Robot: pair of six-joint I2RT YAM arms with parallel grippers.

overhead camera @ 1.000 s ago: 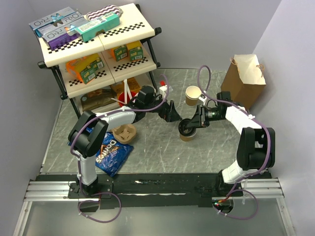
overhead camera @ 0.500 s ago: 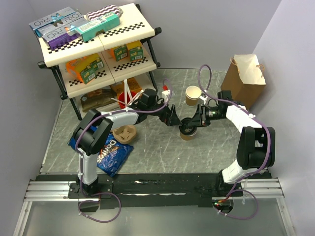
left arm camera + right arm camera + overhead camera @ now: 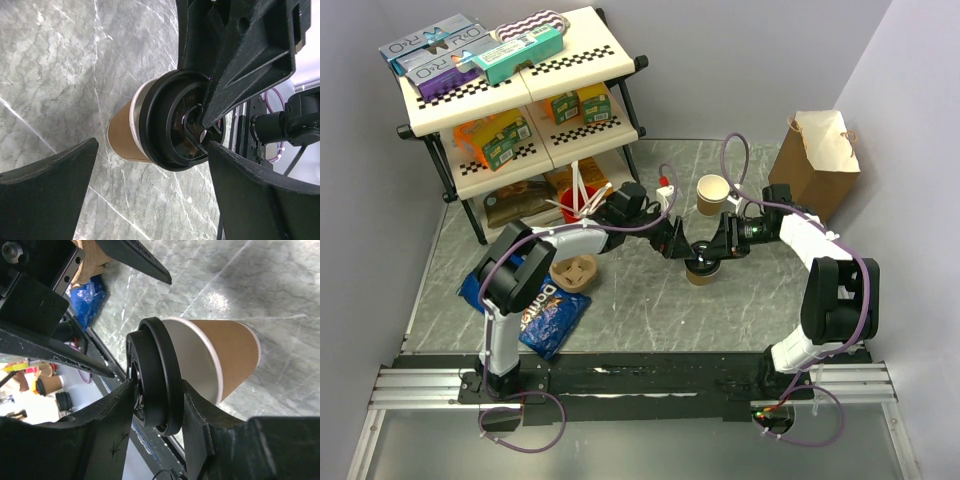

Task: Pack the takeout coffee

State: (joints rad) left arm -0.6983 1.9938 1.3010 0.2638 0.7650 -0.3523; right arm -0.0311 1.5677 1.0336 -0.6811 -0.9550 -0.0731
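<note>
The coffee cup (image 3: 701,270) is upright near the middle of the counter (image 3: 650,310); I cannot tell whether its base touches. The right hand (image 3: 159,407) is opening to let go of the rim of its black lid (image 3: 155,380), probably to fit it onto the cup. The left hand (image 3: 152,150) is spread wide either side of the cup, touching nothing, likely ready to steady it. I count one cup being lidded, one open cup (image 3: 712,193), two bags and two hands.
</note>
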